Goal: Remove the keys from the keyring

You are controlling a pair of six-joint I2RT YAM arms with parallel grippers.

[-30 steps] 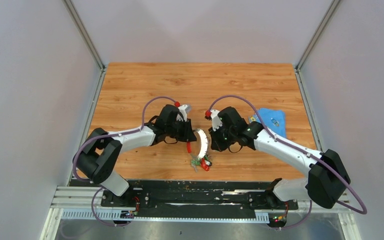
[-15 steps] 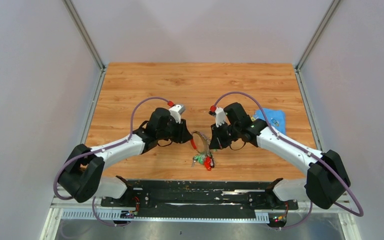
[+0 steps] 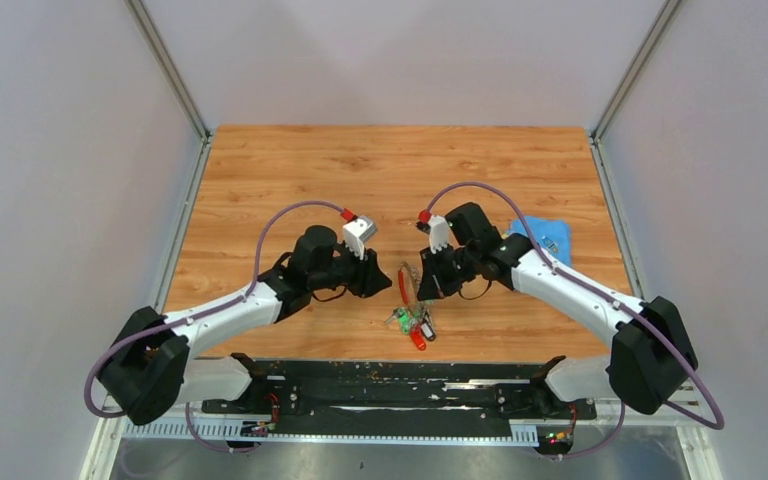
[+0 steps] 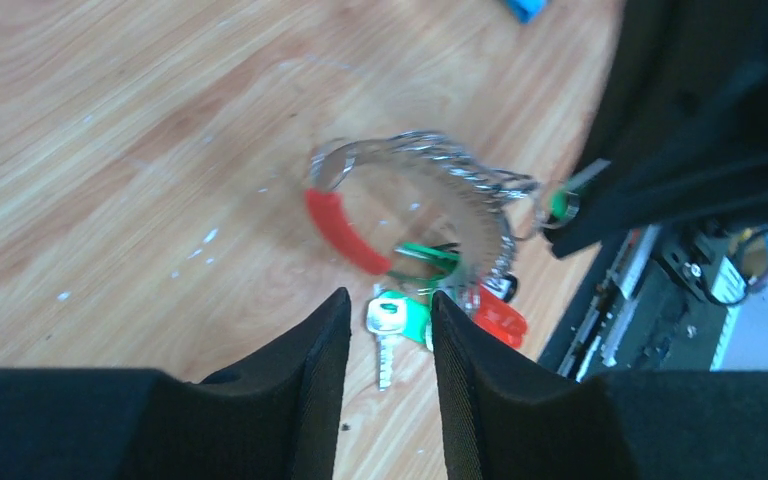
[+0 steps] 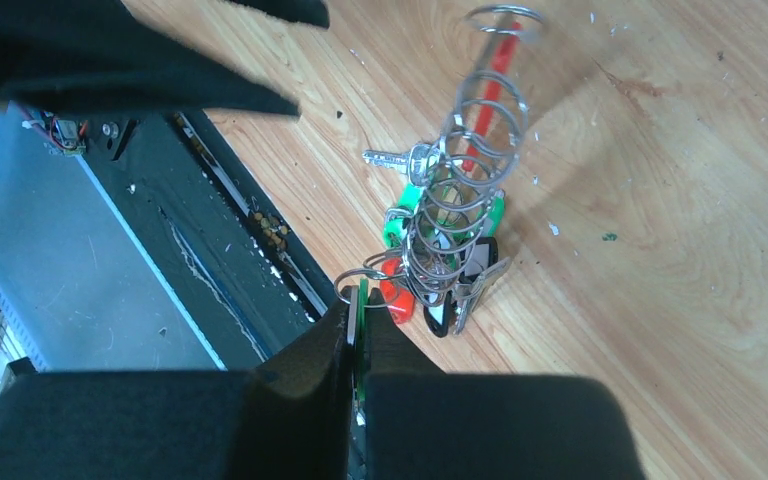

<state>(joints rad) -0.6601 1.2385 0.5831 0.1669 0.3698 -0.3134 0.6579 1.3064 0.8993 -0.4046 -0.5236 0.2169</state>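
my right fingers (image 5: 305, 362) clamp a green-headed key (image 4: 560, 203) at the end of the silvery coiled keyring with red curved piece (image 4: 345, 232), holding it stretched above the wooden counter (image 3: 360, 170). my left fingers (image 4: 310, 352) stand apart, empty, beside the other small green- and red-headed keys (image 5: 430, 272).

We're looking at the light-brown wood-grain tabletop (image 3: 380, 170), its grain running side to side. Down by the near edge, right in the middle, there's a bunch of small silver metal keys with green and red plastic heads (image 3: 412, 325), heaped on the wood with one silver blade poking out of the pile. Over on the right, well apart from them, a crumpled blue cloth (image 3: 545, 240) lies on the boards. Up close, tiny white flecks (image 5: 552, 229) and one green speck (image 5: 610, 237) dot the surface near the keys.
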